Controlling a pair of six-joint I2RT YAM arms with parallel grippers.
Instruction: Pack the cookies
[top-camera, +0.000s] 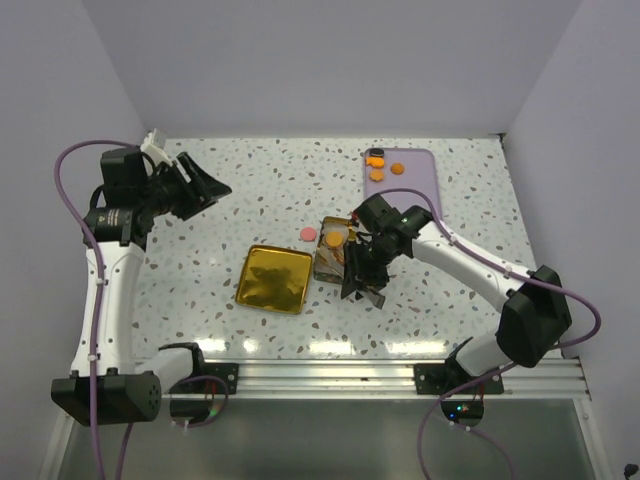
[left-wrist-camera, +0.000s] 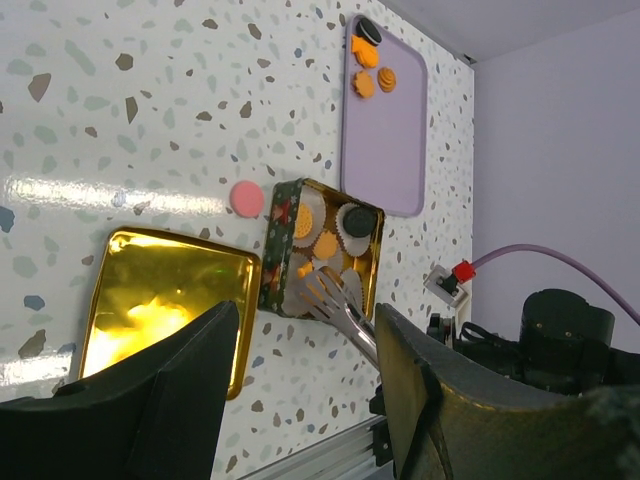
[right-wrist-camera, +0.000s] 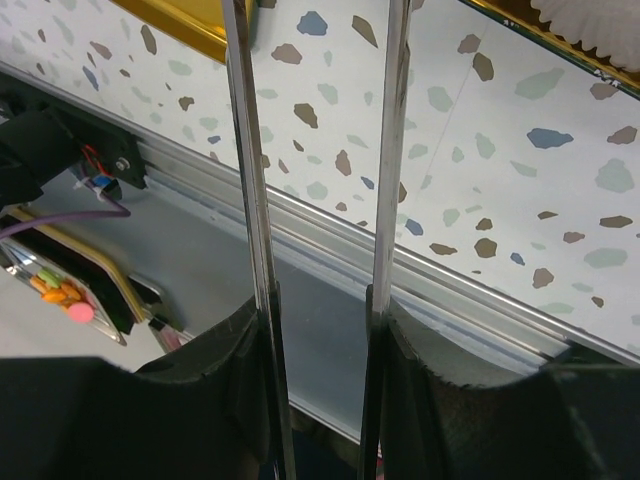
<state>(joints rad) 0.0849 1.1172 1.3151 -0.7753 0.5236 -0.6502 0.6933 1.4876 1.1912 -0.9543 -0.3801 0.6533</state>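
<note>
An open tin (top-camera: 327, 262) holds cookies in white paper cups, orange (left-wrist-camera: 326, 245) and black (left-wrist-camera: 357, 220). A pink cookie (top-camera: 309, 234) lies on the table beside it, and also shows in the left wrist view (left-wrist-camera: 246, 198). More orange cookies (top-camera: 377, 160) and a black one (left-wrist-camera: 369, 31) lie on the purple tray (top-camera: 405, 185). My right gripper (top-camera: 362, 270) is shut on metal tongs (left-wrist-camera: 335, 305), whose arms (right-wrist-camera: 243, 150) stay apart and whose tips reach into the tin's near end. My left gripper (top-camera: 205, 190) is open and empty, raised at the far left.
The square gold lid (top-camera: 273, 278) lies left of the tin. The metal rail (right-wrist-camera: 330, 240) runs along the table's near edge. White walls close the back and sides.
</note>
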